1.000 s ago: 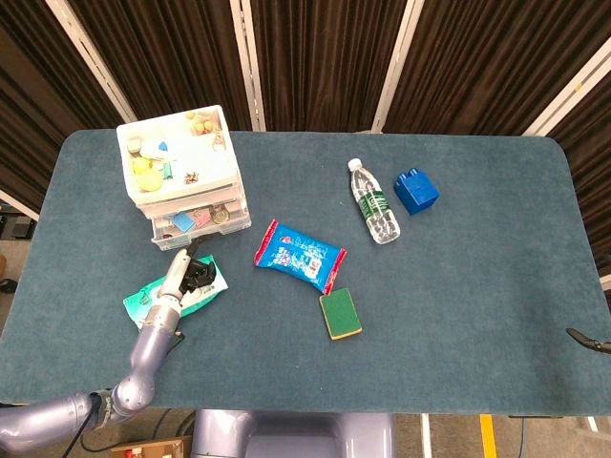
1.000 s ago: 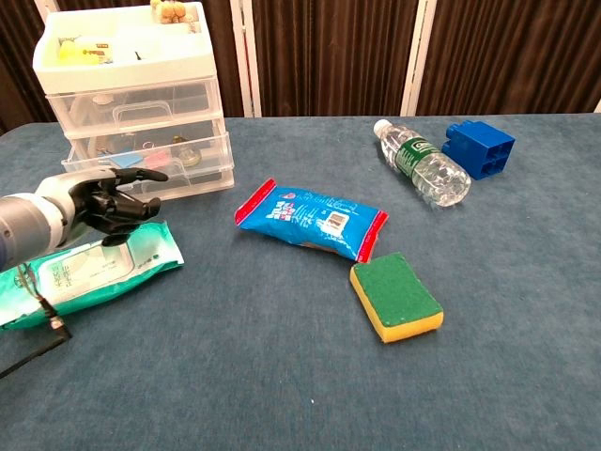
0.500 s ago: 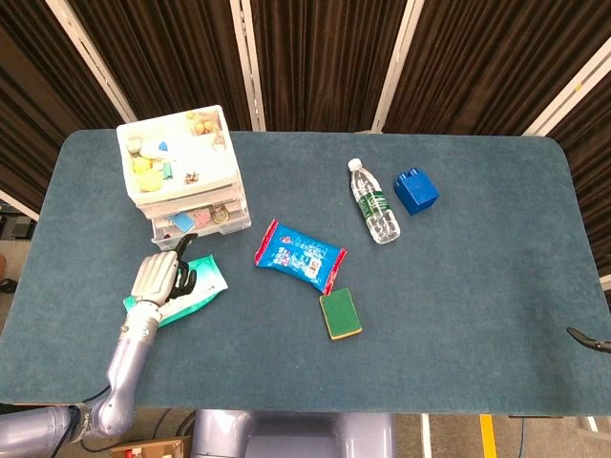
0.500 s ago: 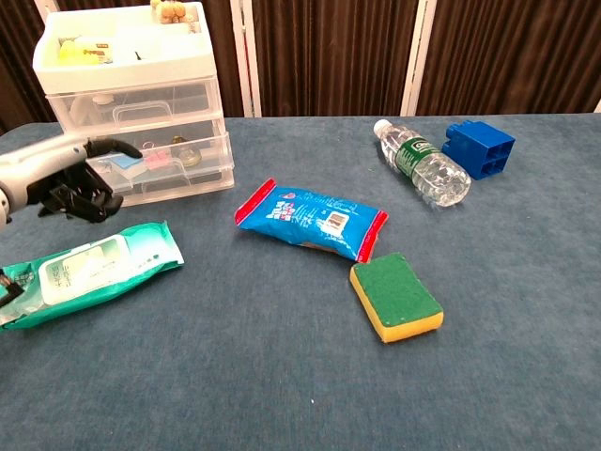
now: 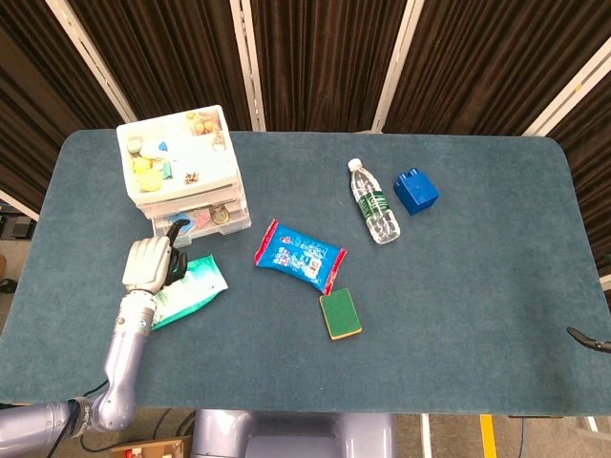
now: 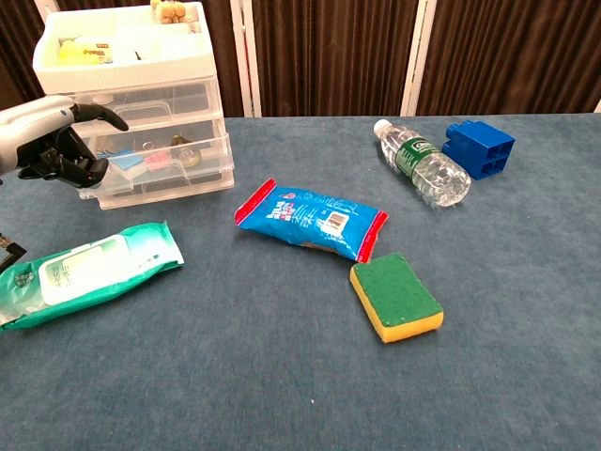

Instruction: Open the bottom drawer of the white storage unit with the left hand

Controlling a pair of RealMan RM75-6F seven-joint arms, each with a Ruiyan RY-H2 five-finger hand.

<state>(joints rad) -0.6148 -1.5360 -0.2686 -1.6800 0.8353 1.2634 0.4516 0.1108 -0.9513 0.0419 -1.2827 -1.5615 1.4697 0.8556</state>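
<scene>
Reaching for bottom drawer [image 6: 160, 160]: left hand [image 6: 56, 141] just beside its front, fingers [image 6: 70, 169] curled, empty. Next: hook front edge, pull.

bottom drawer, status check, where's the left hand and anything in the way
Left hand at drawer front, fingers curled, grip unclear. Bottom drawer juts out; the one above shut. Wet wipes pack lies just before the unit. Right hand barely in view.
</scene>
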